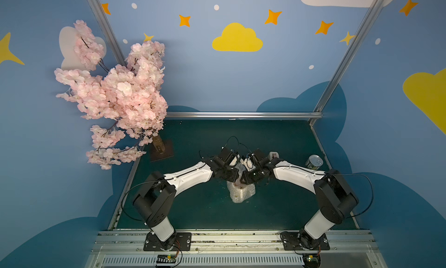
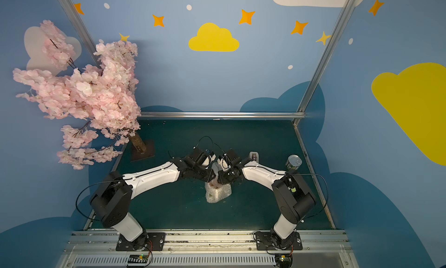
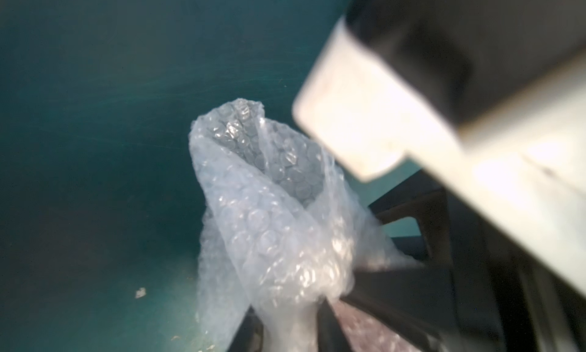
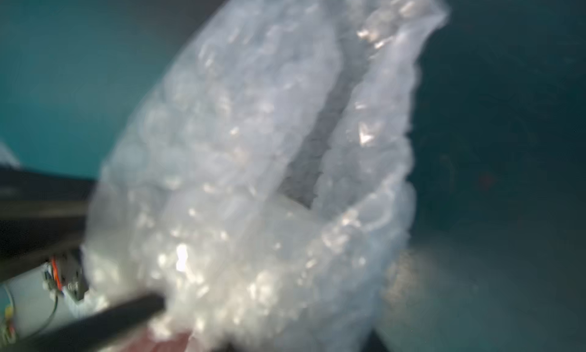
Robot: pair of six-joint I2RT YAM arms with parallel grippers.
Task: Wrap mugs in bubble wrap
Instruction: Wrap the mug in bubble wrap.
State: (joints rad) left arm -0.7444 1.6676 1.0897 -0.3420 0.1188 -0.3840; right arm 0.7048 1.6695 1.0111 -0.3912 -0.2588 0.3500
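Observation:
The bubble wrap (image 1: 241,194) (image 2: 218,193) stands as a lumpy bundle on the green mat in the middle of the table. It covers the mug (image 1: 237,183), which shows only as a reddish tint through the plastic. A loose flap of bubble wrap (image 3: 269,207) (image 4: 253,144) sticks up from the bundle between the two arms. My left gripper (image 1: 237,177) (image 2: 213,176) (image 3: 288,328) is shut on the base of that flap, with plastic bunched between its dark fingers (image 3: 328,325). My right gripper (image 1: 247,179) (image 2: 223,179) (image 4: 301,344) meets it from the other side, shut on the same bunch, its fingers mostly hidden.
A silver tin can (image 1: 314,162) (image 2: 293,162) stands at the right edge of the mat. A beige tape dispenser (image 1: 274,155) (image 2: 253,155) sits just behind my right wrist. An artificial pink blossom tree (image 1: 115,95) on a brown base (image 1: 162,151) fills the back left corner.

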